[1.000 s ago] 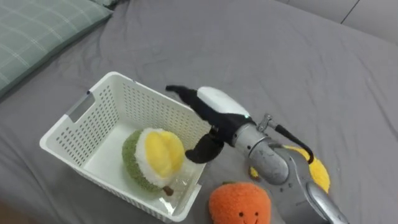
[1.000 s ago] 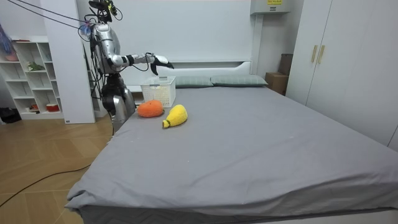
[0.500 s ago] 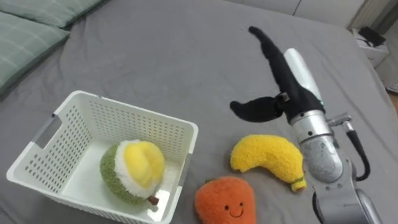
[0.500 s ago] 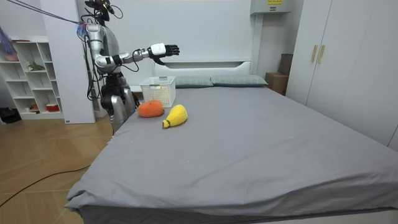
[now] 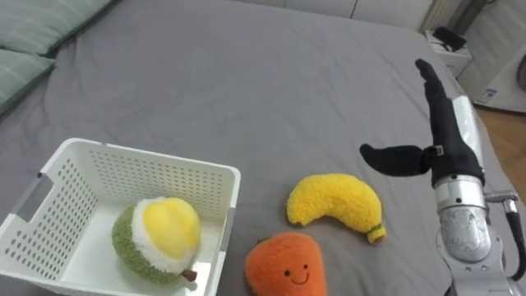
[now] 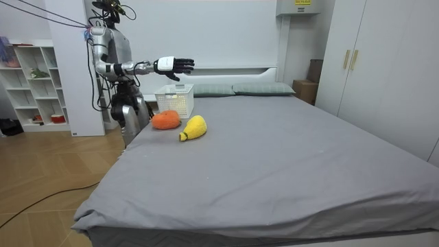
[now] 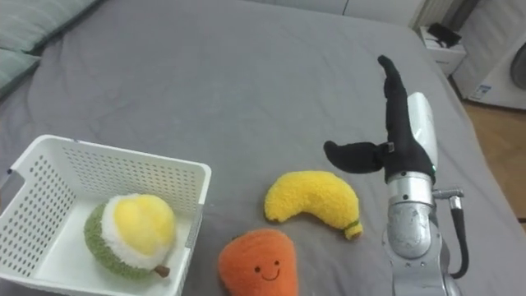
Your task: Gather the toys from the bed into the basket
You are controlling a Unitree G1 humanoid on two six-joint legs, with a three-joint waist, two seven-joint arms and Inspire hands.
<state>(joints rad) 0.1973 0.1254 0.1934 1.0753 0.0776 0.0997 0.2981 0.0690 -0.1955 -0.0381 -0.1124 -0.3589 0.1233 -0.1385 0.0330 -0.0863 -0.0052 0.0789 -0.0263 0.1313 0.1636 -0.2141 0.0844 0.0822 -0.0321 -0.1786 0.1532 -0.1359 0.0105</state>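
Observation:
A yellow plush banana [image 5: 335,205] [image 7: 314,201] [image 6: 193,127] lies on the grey bed. Just in front of it sits an orange plush with a smiling face [image 5: 282,265] [image 7: 257,263] [image 6: 165,120]. A green and yellow plush durian [image 5: 159,238] [image 7: 131,234] rests inside the white perforated basket [image 5: 156,174] [image 7: 117,168] [image 6: 175,101] at the lower left. My right hand [image 5: 440,127] [image 7: 400,127] [image 6: 174,65] hovers open above the bed, to the right of the banana, fingers straight and thumb spread, holding nothing.
Green checked pillows [image 5: 29,37] lie at the bed's head, upper left. The bed's right edge, wooden floor and a white appliance [image 5: 501,78] show at the upper right. In the room view I stand at the bed's corner beside white shelves [image 6: 34,82].
My right hand has swung from over the basket rightward and out past the banana, still holding nothing. The head camera has turned right, so the basket sits further left and lower.

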